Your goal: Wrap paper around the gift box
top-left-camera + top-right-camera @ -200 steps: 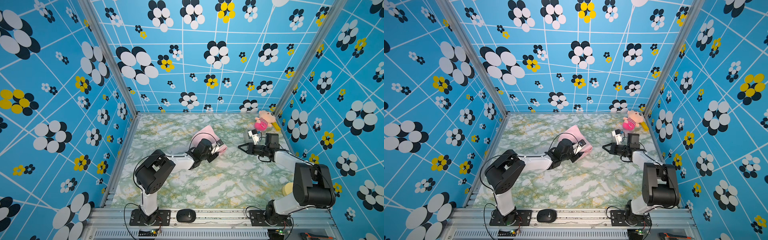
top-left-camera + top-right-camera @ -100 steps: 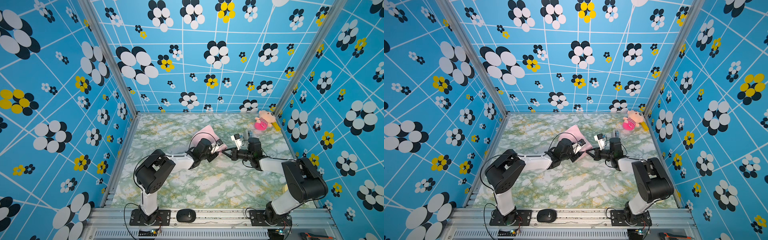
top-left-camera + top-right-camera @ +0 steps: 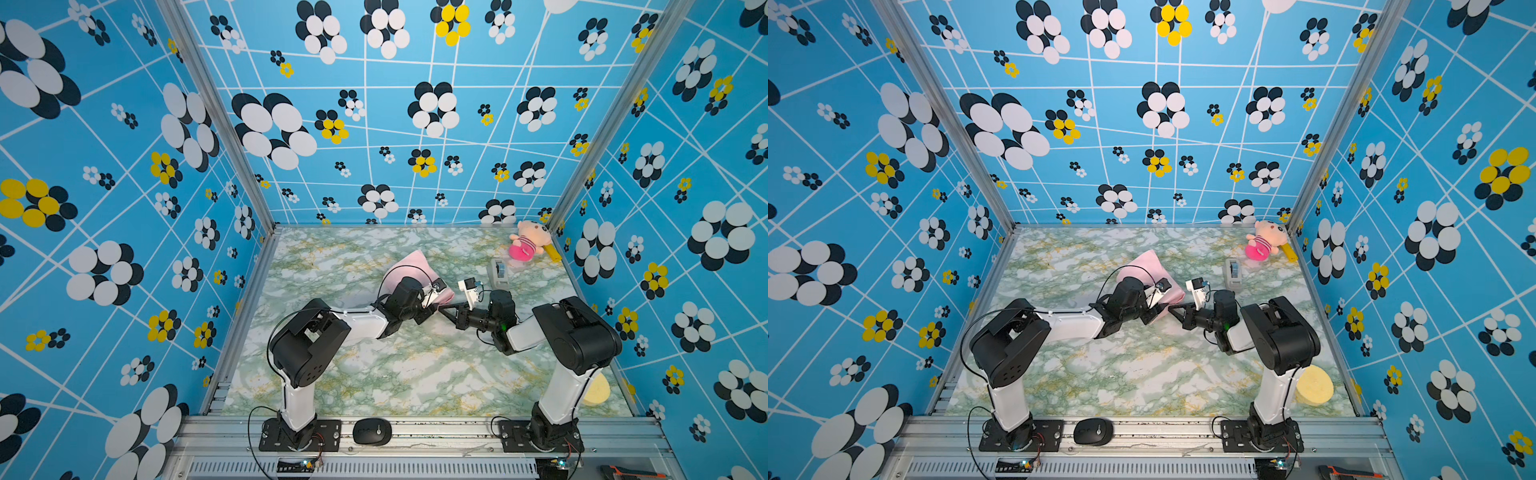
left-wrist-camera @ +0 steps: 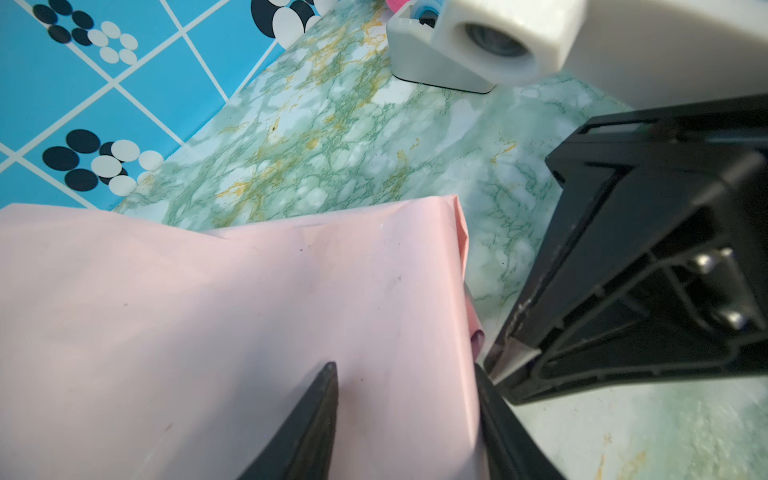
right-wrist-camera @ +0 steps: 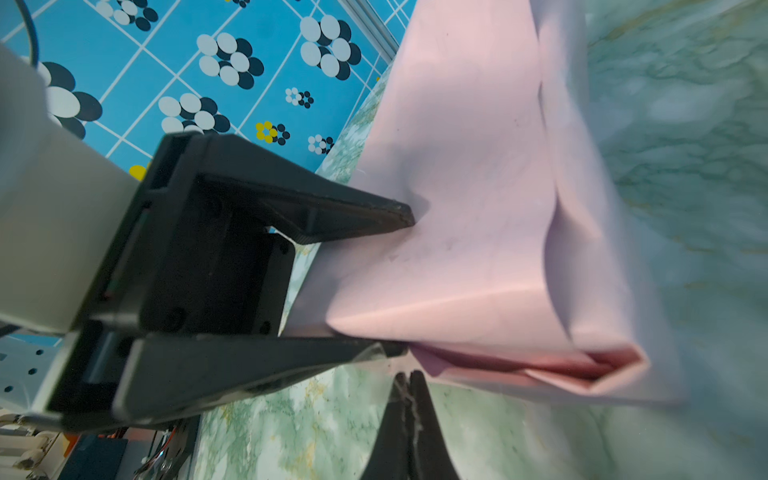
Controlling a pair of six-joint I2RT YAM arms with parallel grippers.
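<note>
The gift box is hidden inside the pale pink paper point(image 3: 409, 270) point(image 3: 1142, 266), which lies folded round it as a parcel mid-table. My left gripper point(image 3: 432, 305) point(image 4: 405, 368) is shut on this wrapped parcel, one finger pressed into the top face point(image 5: 478, 208) and the other under its edge. A lilac underside shows at the open folded end point(image 5: 602, 365). My right gripper point(image 3: 441, 309) point(image 5: 409, 376) is shut, its tips just beside the left gripper's lower finger at the parcel's near edge. A thin sliver of clear tape point(image 4: 509, 357) sticks out of its tips.
A grey tape dispenser point(image 3: 498, 272) point(image 4: 432, 62) stands behind the right arm. A pink plush toy point(image 3: 525, 245) sits in the back right corner. A yellow sponge disc point(image 3: 1314, 386) lies at the front right, and a black mouse point(image 3: 372, 431) on the front rail.
My right arm has swung left from the tape dispenser to the parcel's near edge, its gripper shut throughout. The left gripper and parcel have stayed put.
</note>
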